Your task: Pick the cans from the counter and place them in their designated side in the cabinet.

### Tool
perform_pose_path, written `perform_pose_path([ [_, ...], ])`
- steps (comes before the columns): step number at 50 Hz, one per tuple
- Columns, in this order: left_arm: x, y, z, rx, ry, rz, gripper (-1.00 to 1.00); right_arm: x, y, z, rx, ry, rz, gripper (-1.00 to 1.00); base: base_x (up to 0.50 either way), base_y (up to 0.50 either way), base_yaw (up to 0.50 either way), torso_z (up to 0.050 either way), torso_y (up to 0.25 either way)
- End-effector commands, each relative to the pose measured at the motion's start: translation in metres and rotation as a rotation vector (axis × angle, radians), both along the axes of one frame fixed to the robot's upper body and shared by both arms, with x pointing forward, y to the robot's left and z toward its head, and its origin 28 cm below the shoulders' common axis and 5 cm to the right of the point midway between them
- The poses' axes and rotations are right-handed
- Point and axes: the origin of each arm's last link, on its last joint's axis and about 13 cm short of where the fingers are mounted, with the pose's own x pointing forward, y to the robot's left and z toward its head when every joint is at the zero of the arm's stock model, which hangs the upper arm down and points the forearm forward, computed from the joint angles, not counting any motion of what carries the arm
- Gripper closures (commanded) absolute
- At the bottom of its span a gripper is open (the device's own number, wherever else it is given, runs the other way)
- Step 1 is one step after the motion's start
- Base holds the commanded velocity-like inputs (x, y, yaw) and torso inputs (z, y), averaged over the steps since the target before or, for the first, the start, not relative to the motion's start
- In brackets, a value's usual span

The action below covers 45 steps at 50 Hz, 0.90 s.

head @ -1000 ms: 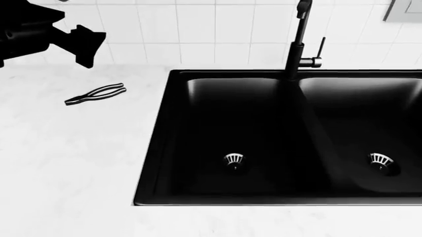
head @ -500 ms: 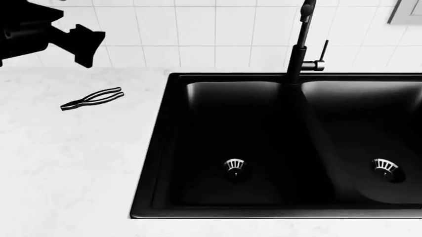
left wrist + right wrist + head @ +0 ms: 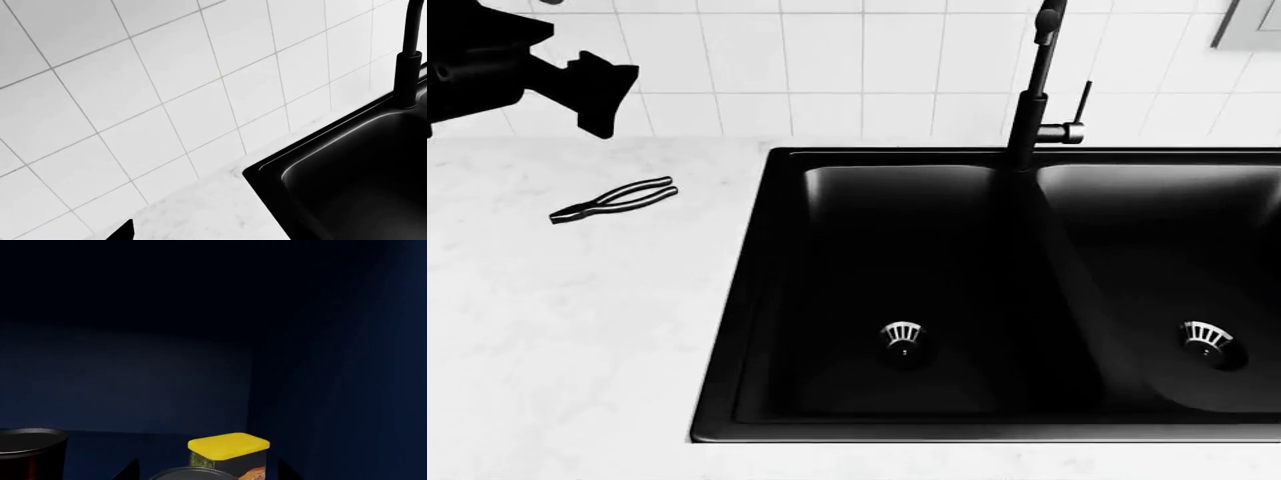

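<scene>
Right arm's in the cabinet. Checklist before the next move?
1. Right tool inside cabinet: ok.
2. Grip on grey-topped can between its fingers: cannot tell, contact out of frame.
3. Correct side: cannot tell.
4. Room ahead: not ok, yellow-lidded tin close behind; black can off to one side.
5. Left tool raised, apart from pliers: ok.
6. Counter, no cans in head view: ok.

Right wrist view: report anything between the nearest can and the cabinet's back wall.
A yellow-lidded tub stands just beyond the grey-topped can, ahead of the back wall. A dark-topped can stands off to the side, out of that line.
</scene>
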Motion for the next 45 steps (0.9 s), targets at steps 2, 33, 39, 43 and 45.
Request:
perform_pose_path([
  [2, -0.0021, -0.0004, 0.0023, -0.002, -0.005, -0.001, -1.0, -0.0004, -0.0003, 0.0005, -0.005, -0.001, -0.003, -1.0, 0.0, 0.0, 0.0, 0.0, 0.0],
  [33, -0.0054, -0.0026, 0.0058, 0.001, -0.009, -0.005, -1.0, -0.0004, -0.0003, 0.0005, -0.005, -0.001, -0.003, -1.0, -0.21, 0.0, 0.0, 0.0, 0.0],
  [39, -0.0051, -0.0033, 0.0073, 0.001, -0.013, -0.007, -1.0, -0.0004, -0.0003, 0.0005, -0.005, -0.001, -0.003, -1.0, -0.35, 0.0, 0.0, 0.002, 0.0],
  [43, -0.0058, -0.0038, 0.008, -0.002, -0.014, -0.008, -1.0, -0.0004, -0.0003, 0.0005, -0.005, -0.001, -0.003, -1.0, -0.35, 0.0, 0.0, 0.0, 0.0],
  [45, -0.0061, -0.004, 0.008, -0.004, -0.016, -0.01, -1.0, -0.0004, -0.0003, 0.0005, -0.005, -0.001, -0.003, -1.0, -0.35, 0.0, 0.0, 0.0, 0.0],
])
